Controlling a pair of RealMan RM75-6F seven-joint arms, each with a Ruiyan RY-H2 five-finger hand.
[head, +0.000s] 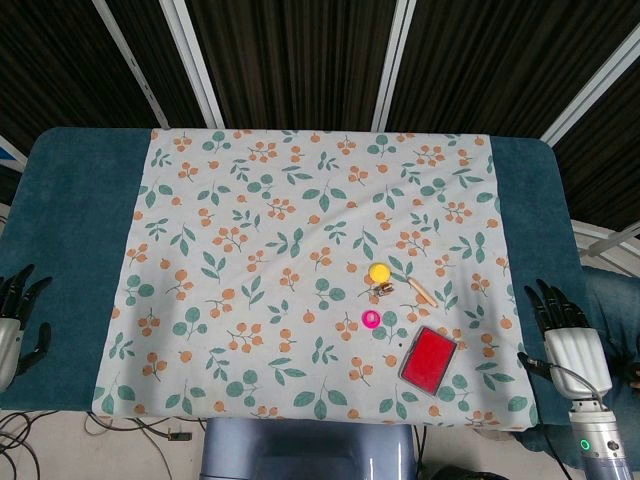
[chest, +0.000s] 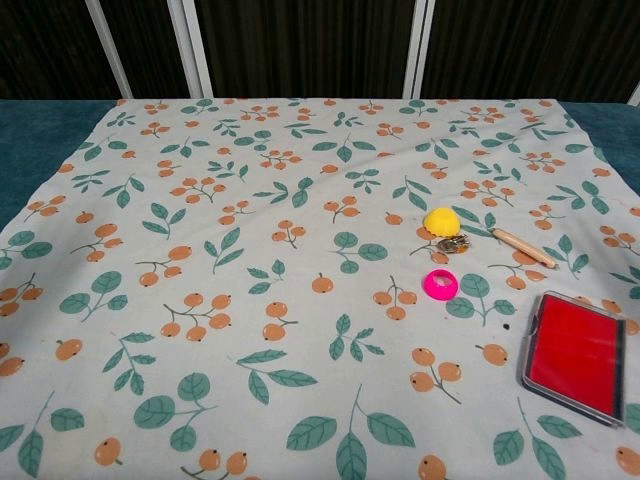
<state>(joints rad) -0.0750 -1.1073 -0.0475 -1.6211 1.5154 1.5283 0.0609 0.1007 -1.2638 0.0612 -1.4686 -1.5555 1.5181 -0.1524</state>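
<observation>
- The right hand (head: 565, 335) sits off the right edge of the floral cloth (head: 300, 200), over the teal table (head: 70, 200), fingers (head: 548, 300) spread apart and holding nothing. It only shows in the head view.
- The left hand (head: 18, 320) is way over on the other side, well off the cloth's left edge by the table's near-left corner. Fingers are apart there too, nothing in them, touching nothing as far as I can see.
- Closest thing to the right hand is the red stamp pad (head: 429, 358), lying flat and open on the cloth near its front right corner, set at a bit of an angle. In the chest view the red stamp pad (chest: 575, 355) has a dark frame around the red.
- Just beyond the pad, toward the middle of the cloth, is a small pink ring-like thing (head: 371, 319), apart from the pad.
- Further back from the pad is a yellow round piece (head: 379, 272) with a little metal clip or buckle (head: 383, 291) right up against it. Can't tell exactly what the metal bit is.
- Just to the right of the yellow piece, and behind the pad, lies a short wooden stick (head: 424, 291), angled, not touching the others.
- The cloth has a few wrinkles and covers most of the table, with teal showing on both sides.
</observation>
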